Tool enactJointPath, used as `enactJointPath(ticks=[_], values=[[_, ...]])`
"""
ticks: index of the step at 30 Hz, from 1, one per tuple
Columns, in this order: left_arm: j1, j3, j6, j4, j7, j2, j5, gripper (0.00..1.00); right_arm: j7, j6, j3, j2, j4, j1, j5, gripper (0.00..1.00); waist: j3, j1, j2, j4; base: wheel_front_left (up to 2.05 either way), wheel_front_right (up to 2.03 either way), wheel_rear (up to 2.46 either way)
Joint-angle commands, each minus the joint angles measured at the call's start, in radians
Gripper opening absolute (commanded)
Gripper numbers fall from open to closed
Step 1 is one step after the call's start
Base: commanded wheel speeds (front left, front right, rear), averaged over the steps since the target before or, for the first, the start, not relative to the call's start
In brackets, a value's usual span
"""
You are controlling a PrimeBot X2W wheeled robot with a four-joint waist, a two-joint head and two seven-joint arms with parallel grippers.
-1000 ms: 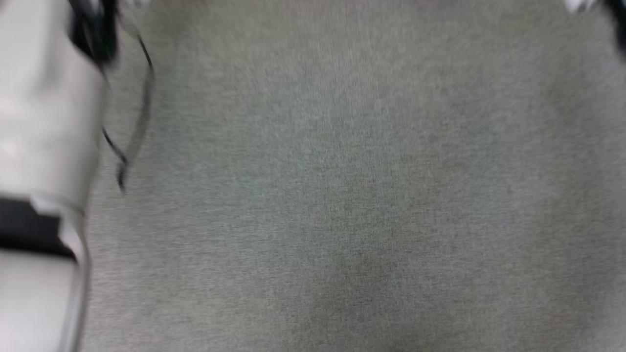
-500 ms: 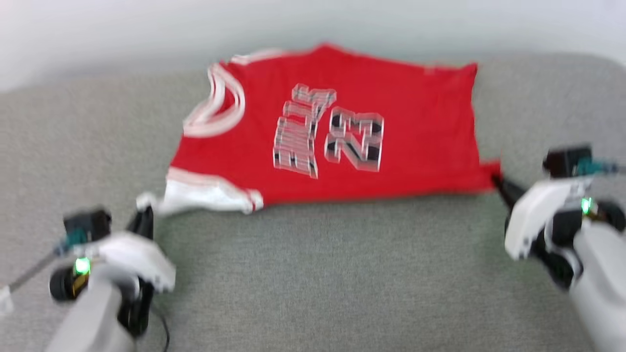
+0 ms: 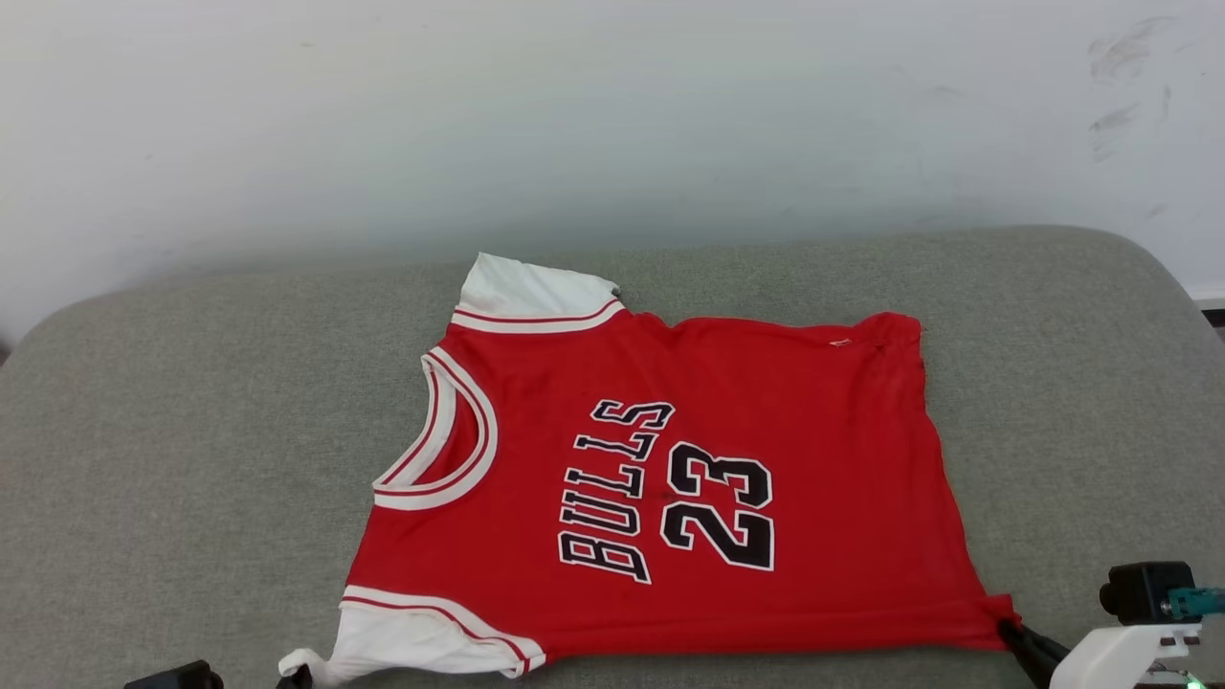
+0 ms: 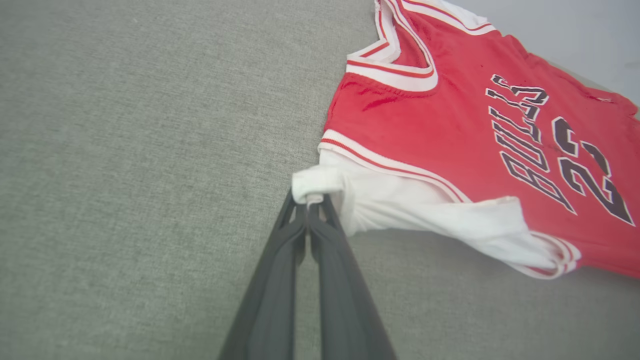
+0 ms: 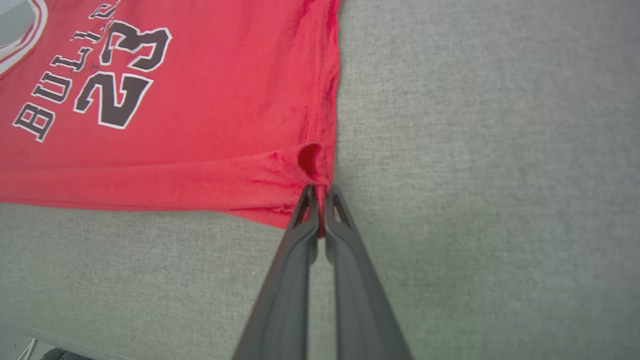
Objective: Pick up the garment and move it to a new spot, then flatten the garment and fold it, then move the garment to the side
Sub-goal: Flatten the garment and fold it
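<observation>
Pinching white sleeve of the garment (image 3: 813, 431) in left claw (image 4: 311, 200), hem corner in right claw (image 5: 320, 192); grey cushion (image 3: 191, 431) around both, white wall (image 3: 574, 115) beyond.

In the head view the bottom edge cuts off my left gripper (image 3: 297, 679) at lower left, and my right gripper (image 3: 1011, 633) at lower right, below its white body. My left wrist view loses the garment (image 4: 450, 130) off the top and right edges, keeping the 23 whole. In the right wrist view the collar and lettering run off the upper left, and the pinched hem corner hides between the closed fingers (image 5: 347, 260). A pale mark (image 3: 840, 342) at the garment's upper right in the head view is too small to read.
</observation>
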Motion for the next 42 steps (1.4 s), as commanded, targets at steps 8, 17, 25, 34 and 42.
enactJointPath(ticks=[8, 17, 25, 34, 42], values=[[0.045, -0.004, 0.073, -0.271, 0.094, 0.067, 0.021, 0.0, 0.132, -0.002, -0.168, 0.103, -0.229, 0.117, -0.117, 0.0, 0.029, 0.0005, 0.0, 0.005, 0.0, 0.0, 0.0], [-0.234, -0.025, -0.031, -0.105, 0.014, -0.009, 0.03, 0.0, 0.154, -0.002, -0.203, 0.184, -0.216, -0.047, -0.164, 0.0, 0.106, 0.0005, 0.0, -0.006, 0.0, 0.0, 0.0], [-0.433, -0.054, -0.113, 0.135, 0.014, -0.054, 0.018, 0.0, 0.137, -0.002, -0.148, 0.17, -0.057, -0.204, -0.181, 0.0, 0.185, 0.0005, 0.0, -0.012, 0.0, 0.0, 0.0], [-0.523, -0.087, -0.198, 0.355, 0.032, -0.108, -0.019, 1.0, 0.056, -0.002, -0.065, 0.167, 0.099, -0.273, -0.151, 1.0, 0.209, 0.0005, 0.0, -0.022, 0.0, 0.0, 0.0], [-0.497, -0.063, -0.227, 0.43, -0.003, -0.07, -0.033, 1.0, -0.268, -0.002, -0.015, 0.118, 0.041, -0.236, -0.186, 1.0, 0.127, 0.0005, 0.0, -0.041, 0.0, 0.0, 0.0]])
